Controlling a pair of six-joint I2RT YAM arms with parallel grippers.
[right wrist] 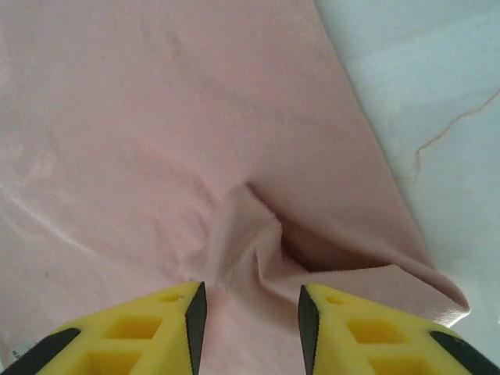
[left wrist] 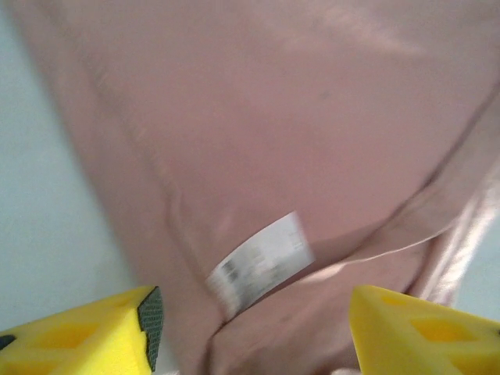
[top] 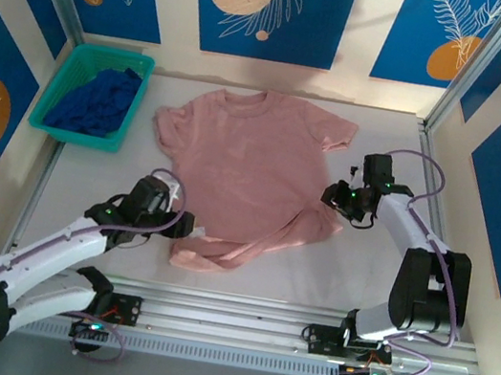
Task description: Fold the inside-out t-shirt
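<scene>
Left gripper (left wrist: pixel 251 316) has its 2 blocky yellow fingers spread wide and empty, poised over the lower hem of the inside-out t-shirt (top: pixel 245 162). Right gripper (right wrist: pixel 246 312) also stands apart, and a small raised pucker of cloth sits just ahead of the gap between its dark-padded fingers.

The shirt is soft, matte, dusty-pink cotton. It lies in the middle of the white table (top: pixel 342 272), neck toward the far side and both short sleeves spread. Its bottom edge is rumpled and turned up into a thick, uneven roll (a white care label (left wrist: pixel 262 262), its print too blurred to read, lies exposed on the seam there).

At the far left a teal mesh basket (top: pixel 109 54) holds a crumpled dark blue garment (top: pixel 101 101), just beside the nearer sleeve.
</scene>
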